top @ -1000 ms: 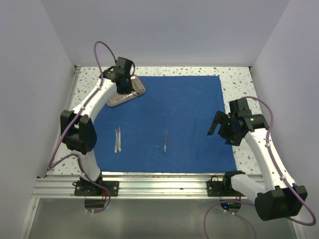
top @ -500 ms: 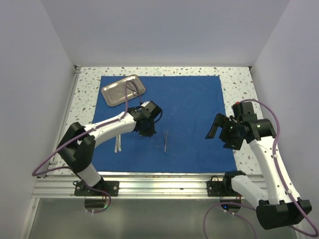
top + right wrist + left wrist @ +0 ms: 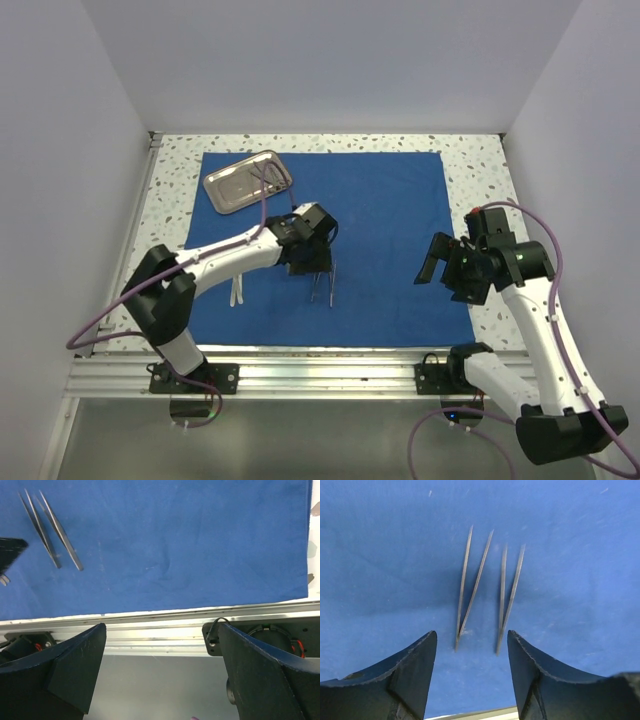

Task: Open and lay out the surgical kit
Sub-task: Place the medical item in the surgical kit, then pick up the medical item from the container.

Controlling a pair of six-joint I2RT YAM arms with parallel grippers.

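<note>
1. Royal-blue cloth wrap (image 3: 390, 215): lies unfolded and flat, covers most of the speckled table (image 3: 475, 155), and runs on the near side right up to the metal rail (image 3: 320, 362).
2. Steel tray (image 3: 228, 190): sits on the far-left corner of the cloth, turned at a slant to its edges, well apart from both grippers. Holds nothing: the thin dark line toward its right end is the left arm's cable passing above.
3. First tweezers (image 3: 469, 587) and second tweezers (image 3: 510, 592): lie side by side on bare cloth, left of centre and toward the near edge. Close together but not touching. Point their joined ends at the cloth's near edge and spread their prongs away from it.
4. Left gripper (image 3: 471, 640): hangs just over their spread prong ends. Released: fingers (image 3: 415, 670) stand parted with only cloth and the tweezers' ends showing in the gap. No pad seen touching either tweezers.
5. Left arm (image 3: 230, 258): stretches diagonally from the near-left corner across the cloth.
6. Right gripper (image 3: 161, 630): released as well, fingers spread wide and empty. Hangs above the cloth's right side, well back from the near edge, with the rail showing in the wrist view. Well apart from both tweezers, which show only in that view's top-left corner.
7. Third slim tool (image 3: 237, 291): pale and silvery, lies on the cloth near its left edge, just beside the left arm and partly hidden by it. Looks like more tweezers — cannot tell for sure.
</note>
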